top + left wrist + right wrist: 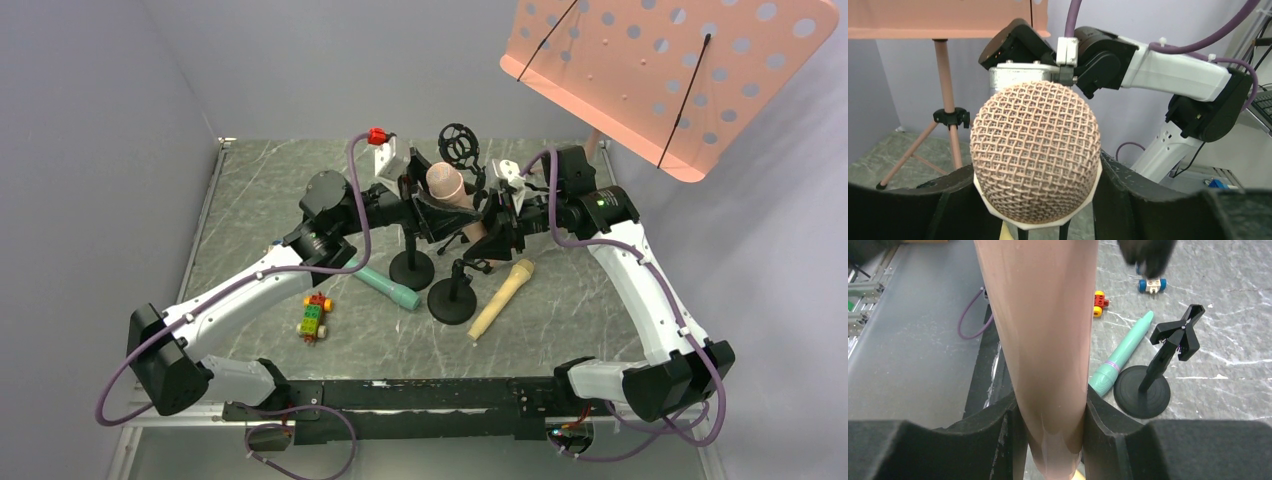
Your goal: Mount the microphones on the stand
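My left hand (1035, 200) and right hand (1050, 415) both pinched the pink microphone (446, 186) mid-frame. Next, I judged, came seating it squarely in the stand (1168, 347).

No readable text, label, brand, number or sign anywhere on the table or around it.

Top external: high, behind arm bases (600, 380), facing down and forward; far, whole counter (570, 330) in frame. Left wrist: near-level, facing toward right arm (1173, 75), very close; salmon-pink microphone (1035, 150) head fills centre. Right wrist: facing steeply down at counter, very close along same microphone's handle. Shared: that microphone in all three; teal-green microphone (1123, 352) and black stand (1143, 395) in top and right wrist.
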`<state>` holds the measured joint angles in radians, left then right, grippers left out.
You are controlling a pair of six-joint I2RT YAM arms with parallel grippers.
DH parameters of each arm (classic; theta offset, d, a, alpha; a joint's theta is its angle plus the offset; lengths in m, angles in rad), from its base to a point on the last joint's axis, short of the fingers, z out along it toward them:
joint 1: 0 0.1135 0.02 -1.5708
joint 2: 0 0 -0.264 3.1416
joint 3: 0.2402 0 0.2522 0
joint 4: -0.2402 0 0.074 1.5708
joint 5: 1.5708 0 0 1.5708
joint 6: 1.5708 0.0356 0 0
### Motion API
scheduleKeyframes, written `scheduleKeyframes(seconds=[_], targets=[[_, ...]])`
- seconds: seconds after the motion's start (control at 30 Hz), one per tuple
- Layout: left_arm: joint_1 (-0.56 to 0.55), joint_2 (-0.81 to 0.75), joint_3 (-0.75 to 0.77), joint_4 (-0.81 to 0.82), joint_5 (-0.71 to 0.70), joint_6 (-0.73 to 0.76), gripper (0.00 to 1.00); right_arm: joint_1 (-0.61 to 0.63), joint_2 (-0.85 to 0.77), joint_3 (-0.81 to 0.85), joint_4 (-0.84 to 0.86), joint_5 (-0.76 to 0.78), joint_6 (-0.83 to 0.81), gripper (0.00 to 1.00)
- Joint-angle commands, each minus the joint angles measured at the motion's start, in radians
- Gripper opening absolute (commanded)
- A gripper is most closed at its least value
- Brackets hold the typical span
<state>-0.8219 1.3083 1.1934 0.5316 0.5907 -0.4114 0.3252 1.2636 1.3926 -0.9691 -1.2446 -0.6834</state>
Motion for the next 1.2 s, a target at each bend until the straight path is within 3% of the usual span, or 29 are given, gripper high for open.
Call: scheduleKeyframes(seconds=[0.0,0.1,0.2,0.3,0.37,0.47,0.6,0.77,1.0,1.1,1.17], targets=[[0.001,0.011,0.041,-0.036,0.052,0.002,0.55,0.006,-0.014,0.042,-0.009,-0.011,-0.039,0.09],[0.002,0.019,0.054,-0.05,0.057,0.016,0.38,0.006,-0.011,0.039,-0.008,-0.01,-0.039,0.09],[0.004,0.028,0.069,-0.056,0.07,0.021,0.04,0.006,-0.007,0.036,-0.008,-0.009,-0.039,0.1],[0.006,0.02,0.062,-0.054,0.054,0.026,0.0,0.006,-0.004,0.033,-0.015,-0.006,-0.043,0.16],[0.008,0.004,0.043,-0.05,0.037,0.041,0.0,0.006,-0.009,0.027,-0.011,-0.002,-0.04,0.35],[0.009,-0.033,0.006,-0.035,0.013,0.063,0.0,0.006,-0.022,0.02,-0.006,0.019,-0.046,0.79],[0.012,-0.072,-0.043,0.005,-0.004,0.071,0.0,0.002,-0.023,0.037,-0.027,0.048,-0.065,0.99],[0.023,-0.133,-0.086,-0.024,-0.019,0.102,0.0,-0.057,-0.037,0.061,-0.063,0.063,-0.11,1.0],[0.024,-0.252,-0.157,-0.131,-0.054,0.176,0.0,-0.22,-0.071,-0.033,-0.053,0.0,-0.21,0.99],[0.026,-0.3,-0.191,-0.169,-0.081,0.202,0.0,-0.263,-0.052,-0.091,-0.092,-0.011,-0.314,0.93],[0.026,-0.332,-0.213,-0.179,-0.098,0.219,0.0,-0.274,-0.019,-0.105,-0.176,-0.021,-0.445,0.8]])
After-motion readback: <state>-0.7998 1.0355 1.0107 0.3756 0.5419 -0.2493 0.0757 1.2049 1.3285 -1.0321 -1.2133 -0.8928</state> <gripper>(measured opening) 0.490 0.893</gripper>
